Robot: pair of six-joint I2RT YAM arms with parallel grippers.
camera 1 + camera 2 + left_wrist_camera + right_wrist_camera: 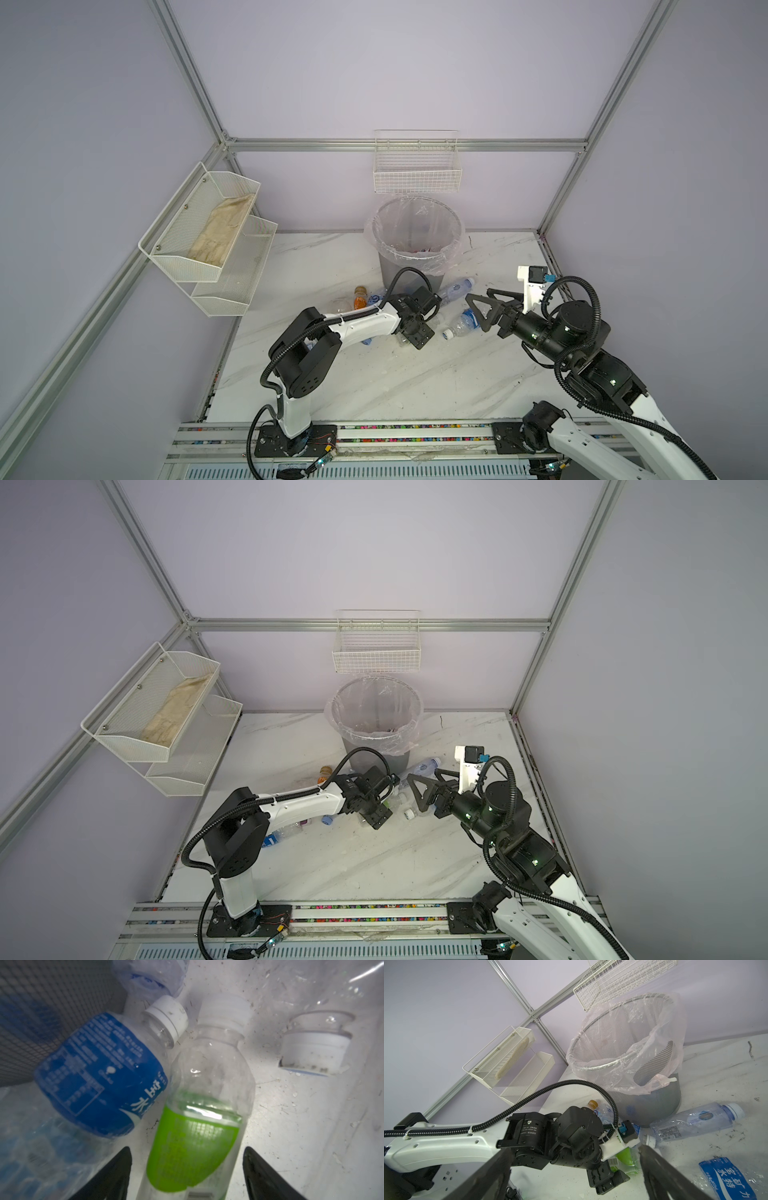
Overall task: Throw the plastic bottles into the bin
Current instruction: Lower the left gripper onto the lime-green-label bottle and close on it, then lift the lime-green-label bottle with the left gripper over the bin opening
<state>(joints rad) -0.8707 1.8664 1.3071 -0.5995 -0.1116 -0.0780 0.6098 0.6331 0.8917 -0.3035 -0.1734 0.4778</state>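
The bin (390,272) stands at twelve o'clock on the marble tabletop (415,386), close to the back wall, with a clear liner (629,1057) folded over its rim. The plastic bottles (457,289) lie scattered round its foot, from about its eight o'clock to its four o'clock.

In both top views the left hand (186,1153) is at the bin's six o'clock, pointing down at the tabletop. Its wrist view shows the fingers (122,1167) spread on either side of a green-labelled bottle (209,1076), which lies flat with its white cap pointing away from the hand. Neither finger clearly touches the bottle. A blue-labelled bottle (99,1076) lies just beside it, the two necks close together.

The right hand (574,1148) hangs above the tabletop at the bin's four o'clock, aimed towards the left hand. Its fingers are spread wide with nothing held between them. A crumpled bottle (726,1178) with a blue label lies under it, and a long clear bottle (695,1124) with a white cap lies against the bin's foot. An orange-capped bottle (360,296) lies at the bin's eight o'clock.

A white wire basket (417,174) hangs on the back wall above the bin. At nine o'clock a two-tier mesh shelf (232,266) holds a beige cloth (224,232) in its upper tier.
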